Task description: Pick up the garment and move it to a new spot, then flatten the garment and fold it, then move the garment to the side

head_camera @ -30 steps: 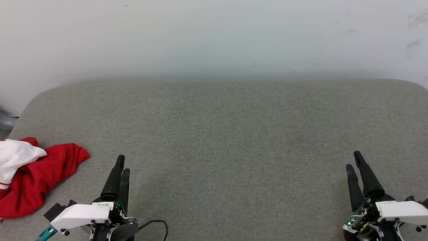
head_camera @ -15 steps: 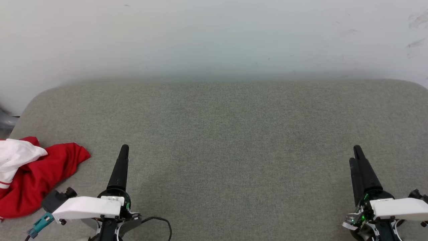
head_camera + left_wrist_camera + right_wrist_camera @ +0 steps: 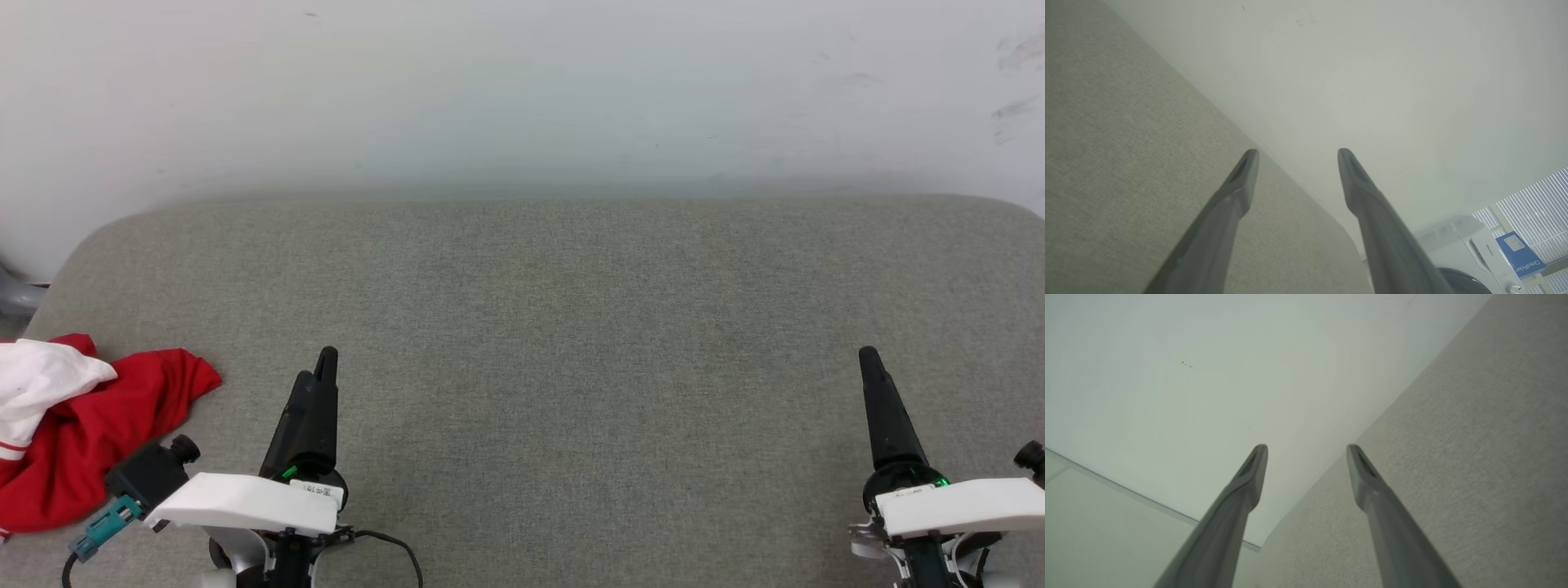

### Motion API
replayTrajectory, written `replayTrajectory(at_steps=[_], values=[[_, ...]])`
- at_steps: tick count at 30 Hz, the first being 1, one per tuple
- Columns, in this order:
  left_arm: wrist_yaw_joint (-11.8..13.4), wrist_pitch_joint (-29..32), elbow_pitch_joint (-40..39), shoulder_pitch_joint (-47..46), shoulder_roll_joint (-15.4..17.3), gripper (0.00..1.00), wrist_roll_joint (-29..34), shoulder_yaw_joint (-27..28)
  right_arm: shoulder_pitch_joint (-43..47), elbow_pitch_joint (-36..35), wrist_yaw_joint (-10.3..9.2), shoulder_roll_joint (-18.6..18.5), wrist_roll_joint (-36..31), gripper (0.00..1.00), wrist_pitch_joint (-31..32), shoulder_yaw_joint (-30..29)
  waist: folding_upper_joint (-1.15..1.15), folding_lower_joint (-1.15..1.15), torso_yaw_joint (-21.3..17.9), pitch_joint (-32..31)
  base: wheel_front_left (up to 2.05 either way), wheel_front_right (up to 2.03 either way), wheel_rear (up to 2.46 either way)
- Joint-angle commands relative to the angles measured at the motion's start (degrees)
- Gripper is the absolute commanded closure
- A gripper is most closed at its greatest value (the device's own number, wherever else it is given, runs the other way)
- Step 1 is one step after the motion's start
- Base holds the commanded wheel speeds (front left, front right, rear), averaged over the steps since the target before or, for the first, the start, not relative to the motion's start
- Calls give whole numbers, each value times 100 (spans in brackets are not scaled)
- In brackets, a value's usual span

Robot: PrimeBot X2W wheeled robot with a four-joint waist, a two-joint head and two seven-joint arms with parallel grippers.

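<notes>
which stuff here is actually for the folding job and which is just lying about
For the job:
garment, crumpled at the surface's left edge
left gripper and right gripper, both open, holding nothing

Just about:
grey surface
wall
washing machine
blue box

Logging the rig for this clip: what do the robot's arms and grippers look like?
The left gripper and right gripper each have two long, tapered black fingers on a white wrist shell. A teal plug and black cable sit by the left wrist.
</notes>
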Motion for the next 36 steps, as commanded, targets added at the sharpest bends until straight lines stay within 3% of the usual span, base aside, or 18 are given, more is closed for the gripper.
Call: replayTrajectory(at_steps=[1,20,36], values=[[-1,-67,-131,-23,10,0,329,-37,-28,-150,1,-1,-336,0,-64,6,0,0,3,-4,0,0,0],[124,-393,-203,88,135,0,2460,-190,158,-614,0,8,-2724,0,-137,42,0,0,14,-19,0,0,0],[429,-642,-232,121,339,0,3607,-445,285,-866,0,12,-3925,0,-130,61,0,0,38,-17,0,0,0]])
